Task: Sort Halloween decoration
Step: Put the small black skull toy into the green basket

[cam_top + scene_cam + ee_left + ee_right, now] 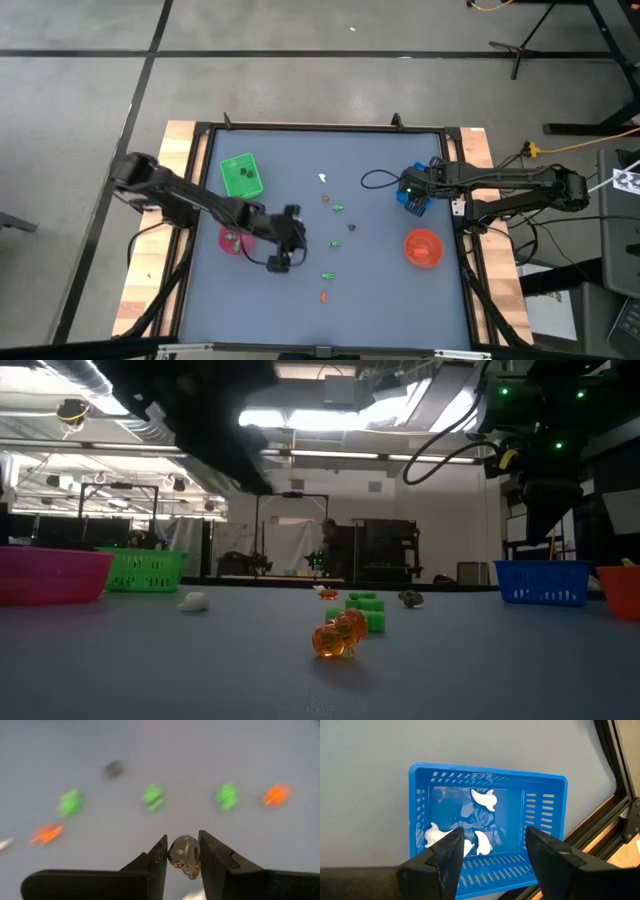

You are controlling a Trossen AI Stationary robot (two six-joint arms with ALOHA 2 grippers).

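A small translucent glossy skull figure (184, 856) is pinched between the left gripper (183, 854) fingers, just beside the pink round bowl (236, 240). The right gripper (490, 851) is held wide above the blue slotted plastic tray (545, 810), where white ghost figures (485, 800) lie.

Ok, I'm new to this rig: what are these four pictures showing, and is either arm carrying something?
Two robot arms work at a grey table. One picture looks straight down, one looks level across the tabletop, and one sits on each wrist. The left end effector is shut on a small translucent skull figure, above loose green and orange figures. The right end effector is open and carries nothing, above the blue tray holding white ghost figures. A green tray, pink bowl and orange bowl also stand there.
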